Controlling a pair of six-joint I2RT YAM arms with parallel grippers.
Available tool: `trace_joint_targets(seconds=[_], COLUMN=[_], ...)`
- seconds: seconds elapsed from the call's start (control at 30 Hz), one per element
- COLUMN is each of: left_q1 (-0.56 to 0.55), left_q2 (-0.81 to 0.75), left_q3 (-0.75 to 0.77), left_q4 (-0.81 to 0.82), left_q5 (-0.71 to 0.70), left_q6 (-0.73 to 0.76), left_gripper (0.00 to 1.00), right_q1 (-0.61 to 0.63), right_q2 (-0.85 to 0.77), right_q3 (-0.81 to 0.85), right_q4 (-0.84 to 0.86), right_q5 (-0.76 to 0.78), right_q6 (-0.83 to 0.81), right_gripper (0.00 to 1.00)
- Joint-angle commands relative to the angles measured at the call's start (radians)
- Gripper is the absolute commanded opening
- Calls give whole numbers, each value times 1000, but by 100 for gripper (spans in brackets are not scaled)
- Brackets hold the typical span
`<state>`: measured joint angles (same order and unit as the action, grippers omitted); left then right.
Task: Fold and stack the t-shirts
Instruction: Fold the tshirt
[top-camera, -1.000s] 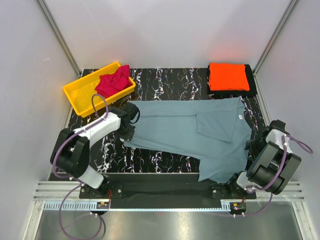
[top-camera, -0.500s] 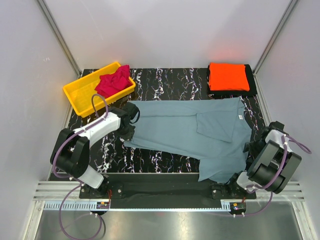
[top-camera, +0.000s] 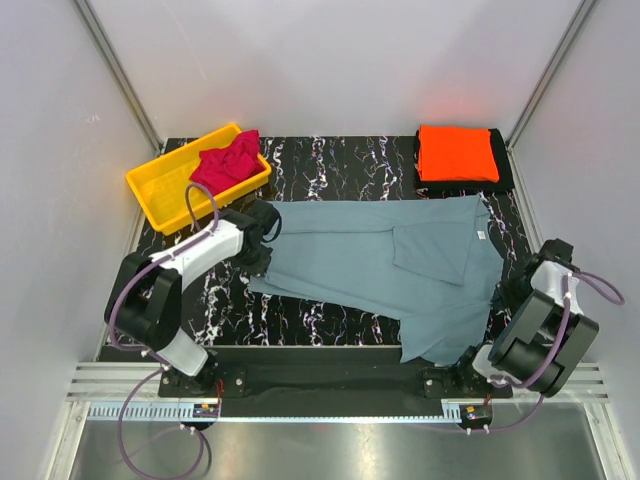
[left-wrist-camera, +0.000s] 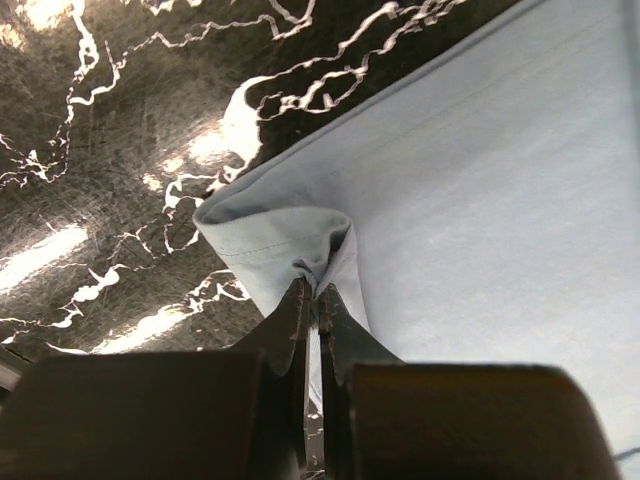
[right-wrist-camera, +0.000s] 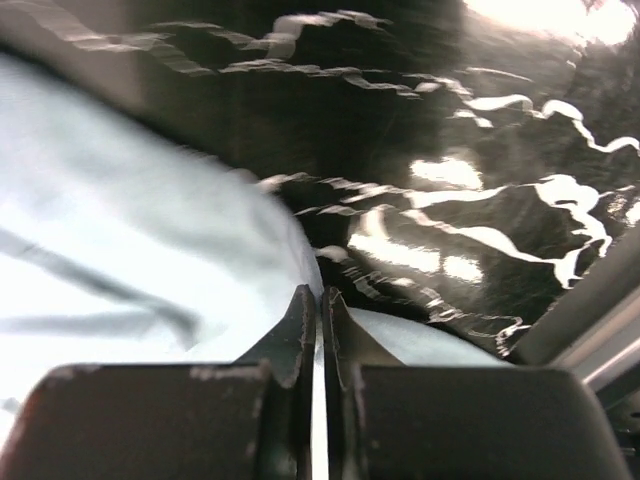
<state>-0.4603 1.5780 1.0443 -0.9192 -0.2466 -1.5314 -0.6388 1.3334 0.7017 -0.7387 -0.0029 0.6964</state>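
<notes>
The grey-blue t-shirt (top-camera: 370, 260) lies spread across the dark marble table, partly folded, with one flap turned over near its right side. My left gripper (top-camera: 268, 235) is shut on the shirt's left corner; in the left wrist view the hem (left-wrist-camera: 270, 245) bunches up just ahead of the closed gripper (left-wrist-camera: 315, 290). My right gripper (top-camera: 505, 290) is at the shirt's right edge. In the right wrist view it (right-wrist-camera: 321, 292) is shut with the pale cloth (right-wrist-camera: 130, 230) pinched between the tips. The orange t-shirt (top-camera: 456, 152) lies folded at the back right. The crimson t-shirt (top-camera: 226, 162) lies crumpled in a bin.
The yellow bin (top-camera: 160, 190) stands at the back left, close to my left arm. A black mat (top-camera: 503, 172) lies under the orange shirt. Grey walls close in both sides, and a metal rail (top-camera: 330, 405) runs along the near edge.
My right gripper has closed on the right edge of the grey-blue shirt. The left gripper keeps its hold and has barely moved.
</notes>
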Motion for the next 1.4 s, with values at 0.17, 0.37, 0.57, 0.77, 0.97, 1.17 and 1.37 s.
trace_joint_targets(seconds=[0.17, 0.37, 0.57, 0.77, 0.97, 1.17, 1.37], left_q1=[15, 44, 72, 101, 126, 135, 138], left_q2=[-89, -29, 14, 102, 149, 204, 235], left_q3=[71, 120, 149, 180, 197, 272, 299], left_q4=[6, 5, 5, 2, -1, -1, -3], left_q5=[-129, -111, -109, -89, -103, -77, -85], left_q6=[-19, 0, -7, 10, 8, 43, 40], left_gripper=[0, 0, 0, 0, 0, 0, 0], right_q1=[-2, 2, 119, 162, 160, 160, 166], right_q2=[-169, -152, -63, 18, 113, 182, 211], right_q3=[117, 134, 186, 261, 344, 392, 395], right_q4=[70, 165, 232, 239, 251, 266, 294], right_q5=[-104, -166, -139, -86, -101, -172, -183], right_q6=[-40, 23, 49, 6, -54, -71, -61], right_gripper=[0, 0, 0, 0, 0, 0, 0])
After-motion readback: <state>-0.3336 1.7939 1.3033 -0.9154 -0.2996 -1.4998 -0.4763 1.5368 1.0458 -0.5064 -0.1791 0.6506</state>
